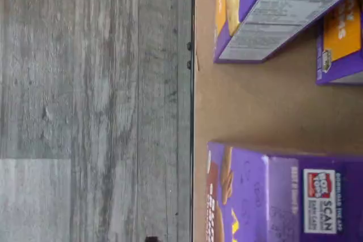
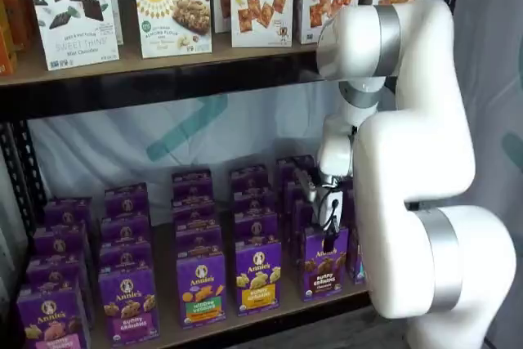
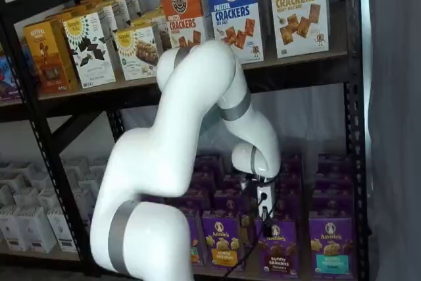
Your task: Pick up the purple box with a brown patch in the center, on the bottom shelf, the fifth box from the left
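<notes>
The arm reached in under the upper board toward the front row of the bottom shelf. The purple box, a small upright Annie's carton with dark brown bunny cookies at its centre, stood at the front edge of that shelf; it shows in both shelf views. To one side of it stood the yellow-band carton, and on the far side of that the carton with the green band. In a shelf view a teal-band carton stood on its other side.

The gripper hung down in front of the purple box, with a cable trailing down across the carton's face. Its white body shows in both shelf views, but the fingers cannot be made out separately, so whether the pincer was released or clenched cannot be told. Nothing appeared to be held.

In the wrist view the shelf's tan board, its dark front rail and the grey plank floor beyond were seen from above, with purple carton tops and a nutrition panel; which of these cartons was the target cannot be told.

Judged stage: the approach was nearly complete, with the wrist lined up in front of the target. The box stood upright and in its row, apparently untouched. Closing on the carton and lifting it clear of its neighbours remained.
</notes>
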### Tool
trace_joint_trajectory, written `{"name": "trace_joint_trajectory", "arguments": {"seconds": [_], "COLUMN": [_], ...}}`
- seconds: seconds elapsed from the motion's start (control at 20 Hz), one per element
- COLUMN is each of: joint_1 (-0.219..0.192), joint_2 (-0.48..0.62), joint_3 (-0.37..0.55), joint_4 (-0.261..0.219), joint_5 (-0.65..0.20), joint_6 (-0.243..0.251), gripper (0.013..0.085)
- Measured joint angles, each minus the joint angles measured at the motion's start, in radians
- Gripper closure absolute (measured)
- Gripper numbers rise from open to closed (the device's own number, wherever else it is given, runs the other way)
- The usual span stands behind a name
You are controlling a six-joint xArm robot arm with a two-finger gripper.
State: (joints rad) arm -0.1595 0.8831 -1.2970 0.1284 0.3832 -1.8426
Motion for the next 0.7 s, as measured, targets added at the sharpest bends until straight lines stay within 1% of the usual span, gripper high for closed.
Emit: {"name": "trace_joint_trajectory", "arguments": {"seconds": [0.05, 0.15, 0.25, 0.55, 0.7], "joint_1": [0.001, 0.003, 0.005, 0.008, 0.008], "joint_2": [0.006, 0.017, 0.025, 0.045, 0.055], "joint_3": [-0.001, 0.001, 0.005, 0.000, -0.010], "joint_4": [-0.012, -0.022, -0.018, -0.001, -0.025], "joint_5": [-0.006, -0.025, -0.048, -0.077, -0.071], "joint_6": [0.012, 0.022, 0.020, 0.005, 0.028], "gripper": [0.0130, 0.0130, 0.0130, 0.0130, 0.0130]}}
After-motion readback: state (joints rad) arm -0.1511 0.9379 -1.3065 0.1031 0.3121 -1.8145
